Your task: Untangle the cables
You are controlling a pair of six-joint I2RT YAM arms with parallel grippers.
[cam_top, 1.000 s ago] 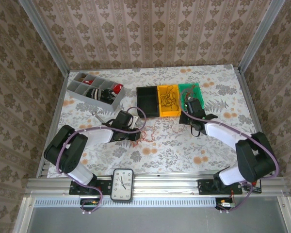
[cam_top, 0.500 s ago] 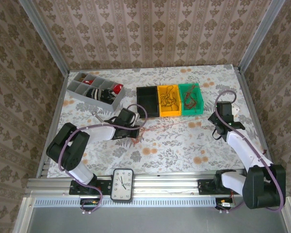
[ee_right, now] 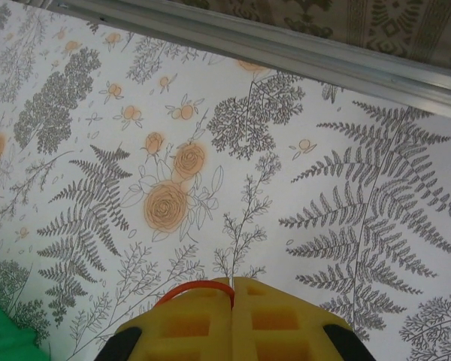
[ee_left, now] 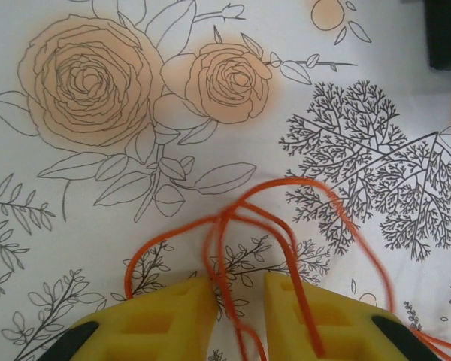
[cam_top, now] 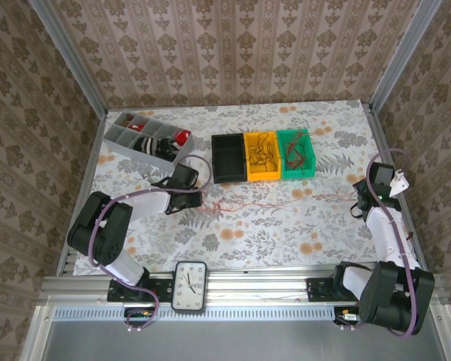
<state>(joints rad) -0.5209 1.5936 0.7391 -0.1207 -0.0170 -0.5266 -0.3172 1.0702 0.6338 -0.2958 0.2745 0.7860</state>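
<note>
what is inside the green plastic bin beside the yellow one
A loose bundle of thin dark reddish-brown cable lies in the green plastic bin. The floor under the bundle is covered, so anything beneath cannot be seen.

Right gripper (ee_right: 233, 289) has swung from the green bin (cam_top: 297, 173) to the right edge of the table (cam_top: 270, 233) — pulling the orange cable (ee_left: 225, 218) out across it. Left gripper (ee_left: 239, 289) backed off leftward — jaws now parted, strands loose between them.

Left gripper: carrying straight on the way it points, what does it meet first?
Probably the orange cable: its strands loop just ahead of the left gripper and run between its jaws.
</note>
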